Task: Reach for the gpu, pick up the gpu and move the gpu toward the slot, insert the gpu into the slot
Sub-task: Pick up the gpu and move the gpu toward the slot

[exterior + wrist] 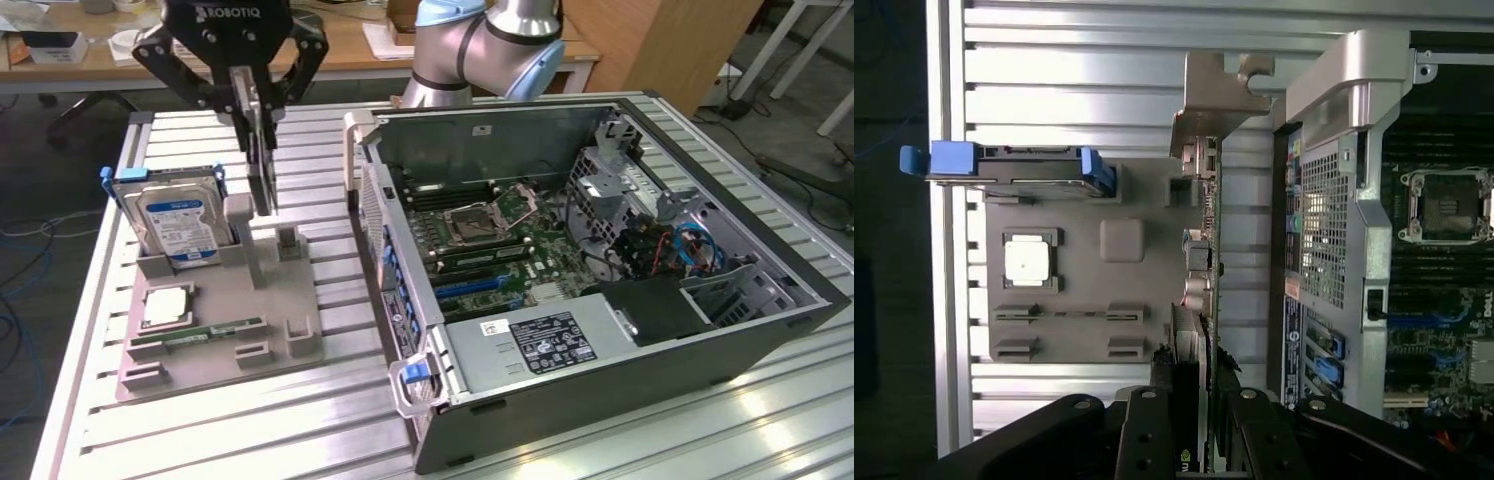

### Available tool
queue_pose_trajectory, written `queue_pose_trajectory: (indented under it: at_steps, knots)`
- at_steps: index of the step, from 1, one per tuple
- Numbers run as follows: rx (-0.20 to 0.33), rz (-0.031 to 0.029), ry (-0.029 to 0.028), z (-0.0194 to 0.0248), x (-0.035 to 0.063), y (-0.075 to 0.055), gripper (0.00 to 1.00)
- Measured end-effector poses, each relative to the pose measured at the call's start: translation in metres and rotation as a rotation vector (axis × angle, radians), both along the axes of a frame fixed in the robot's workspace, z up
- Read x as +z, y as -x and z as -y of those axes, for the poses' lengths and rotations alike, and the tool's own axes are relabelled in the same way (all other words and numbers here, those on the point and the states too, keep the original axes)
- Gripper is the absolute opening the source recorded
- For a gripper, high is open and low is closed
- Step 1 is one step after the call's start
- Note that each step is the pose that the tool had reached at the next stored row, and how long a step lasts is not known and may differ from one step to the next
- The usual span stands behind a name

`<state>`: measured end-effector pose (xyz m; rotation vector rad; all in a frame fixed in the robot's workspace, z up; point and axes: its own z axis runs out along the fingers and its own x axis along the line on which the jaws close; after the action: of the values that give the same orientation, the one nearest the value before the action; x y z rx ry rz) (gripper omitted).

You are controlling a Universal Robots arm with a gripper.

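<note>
the tool sits closest in the wrist view, its black fingers clenched from both sides on the gpu, which runs away from them edge-on and ends in its silver bracket. in the exterior view the tool hangs near the top of the scene, grasping the gpu upright and edge-on over the grey holder tray. the card's lower end is right at the tray's upright post; i cannot tell whether they touch. on the tray, toward the exterior view's left of the card, a blue-labelled hard drive stands on edge, and in front of it lie a square silver processor chip and a narrow green memory stick. the tray rests on a ribbed aluminium worktop. just beside it, on the exterior view's right, an open computer case lies on its side with the green motherboard exposed. the slot, long, narrow and blue, has no card in it and lies on the board near the case's rear wall, well apart from the gpu. the pale blue and silver robot arm stands behind the case.
</note>
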<state>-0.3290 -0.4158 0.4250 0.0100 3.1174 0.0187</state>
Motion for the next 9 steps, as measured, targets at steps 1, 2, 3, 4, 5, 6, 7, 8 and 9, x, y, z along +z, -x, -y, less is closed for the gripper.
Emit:
queue_pose_trajectory:
  at_steps: [1, 2, 3, 4, 5, 6, 7, 8, 9]
  knots:
    - [0.000, 0.0000, 0.0000, 0.0000, 0.0028, 0.0000, 0.26]
    - [0.000, 0.0000, -0.0001, 0.0000, 0.0053, 0.0000, 0.26]
    - [0.000, 0.0002, -0.0001, 0.0000, 0.0063, 0.0000, 0.26]
    - [0.000, 0.0002, -0.0001, 0.0000, 0.0064, 0.0000, 0.26]
    - [0.000, 0.0001, 0.0000, 0.0000, 0.0065, -0.0004, 0.26]
    - [0.000, -0.0001, 0.0003, -0.0001, 0.0065, -0.0027, 0.26]
    - [0.000, -0.0001, 0.0072, -0.0002, 0.0063, -0.0046, 0.26]
    - [0.000, 0.0000, 0.0234, -0.0005, 0.0062, -0.0066, 0.26]
    - [0.000, -0.0001, 0.0379, -0.0005, 0.0062, -0.0092, 0.26]
